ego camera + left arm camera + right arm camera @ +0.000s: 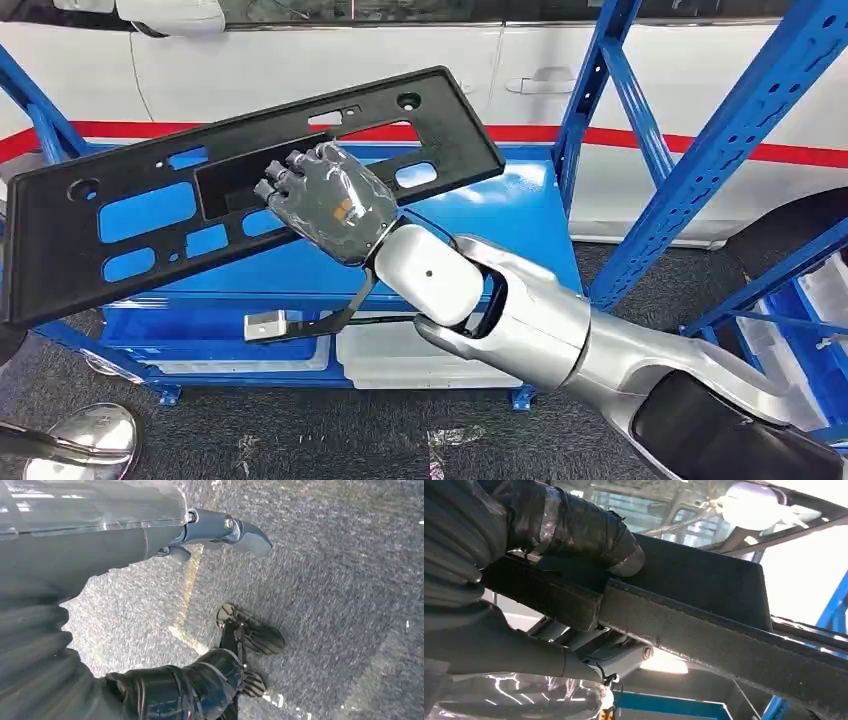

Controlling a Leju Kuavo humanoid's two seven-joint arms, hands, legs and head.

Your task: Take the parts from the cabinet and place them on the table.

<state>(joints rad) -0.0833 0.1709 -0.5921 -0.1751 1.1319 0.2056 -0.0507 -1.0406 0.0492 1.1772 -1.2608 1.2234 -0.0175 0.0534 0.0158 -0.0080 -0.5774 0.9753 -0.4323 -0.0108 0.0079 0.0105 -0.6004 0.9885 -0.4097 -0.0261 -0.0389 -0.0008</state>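
A long black plastic panel (440,130) with several cutouts hangs tilted in front of the blue cabinet shelf (510,230), its left end lower. My right hand (325,200) grips it near the middle, fingers hooked into a rectangular opening. In the right wrist view the dark thumb lies over the panel and the fingers are under it. My left hand (100,545) hangs over the grey floor (325,605) with nothing in it, thumb and fingers apart.
A blue rack upright (590,90) and a diagonal brace (720,140) stand to the right of the shelf. White bins (400,360) sit on the lower level. A white car (300,60) with a red stripe is behind. Blue bins (800,330) are at far right.
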